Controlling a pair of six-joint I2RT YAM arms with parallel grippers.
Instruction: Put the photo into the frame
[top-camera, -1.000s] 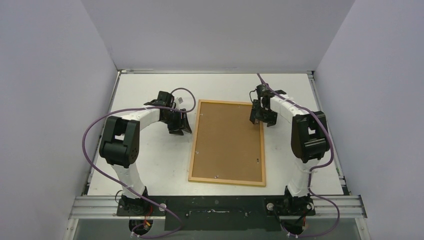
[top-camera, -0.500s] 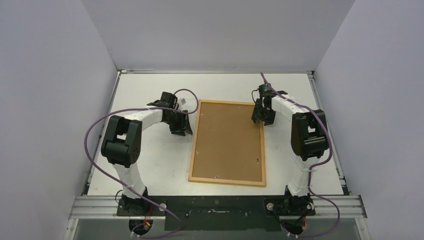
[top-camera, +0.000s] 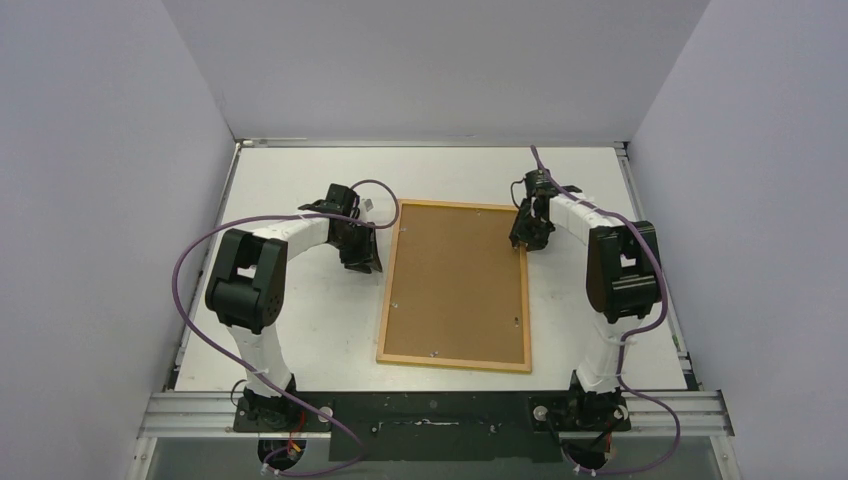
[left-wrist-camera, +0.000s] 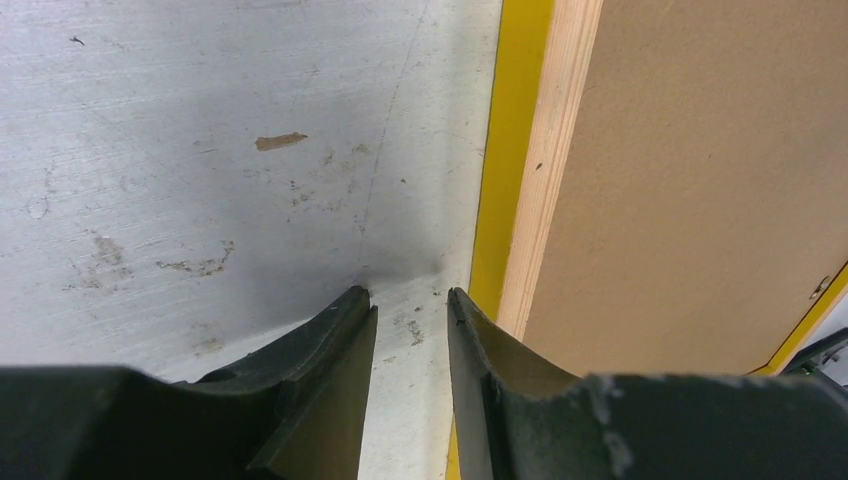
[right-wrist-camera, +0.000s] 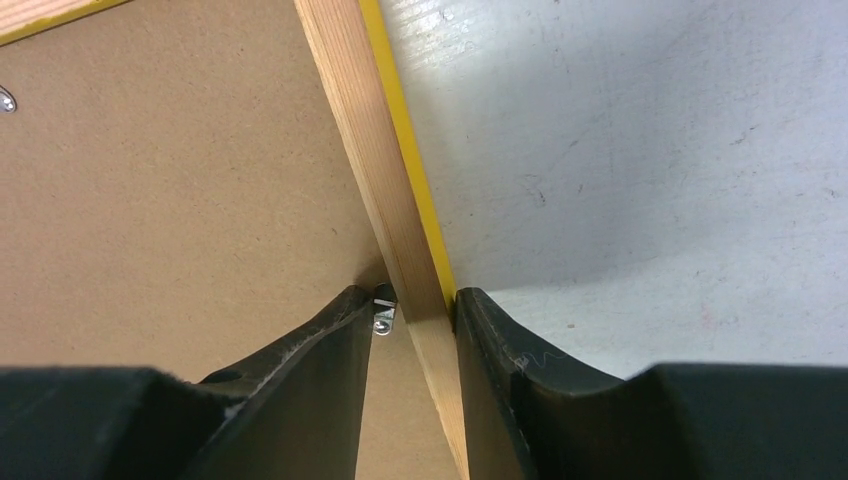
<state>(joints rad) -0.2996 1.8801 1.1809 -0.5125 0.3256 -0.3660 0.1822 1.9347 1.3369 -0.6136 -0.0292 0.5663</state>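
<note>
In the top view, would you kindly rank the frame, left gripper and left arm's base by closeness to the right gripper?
1. frame: right rail straddled by the right gripper
2. left gripper: by the frame's left rail
3. left arm's base: near-left edge

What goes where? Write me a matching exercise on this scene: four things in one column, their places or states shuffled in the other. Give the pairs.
1. left gripper
2. right gripper
3. backing board
4. frame

A. lies face down on the table
B. astride the frame's right rail
C. brown, set inside the frame's back
D. above bare table, left of the frame

Pairs: 1-D, 2-B, 3-C, 4-A.
</note>
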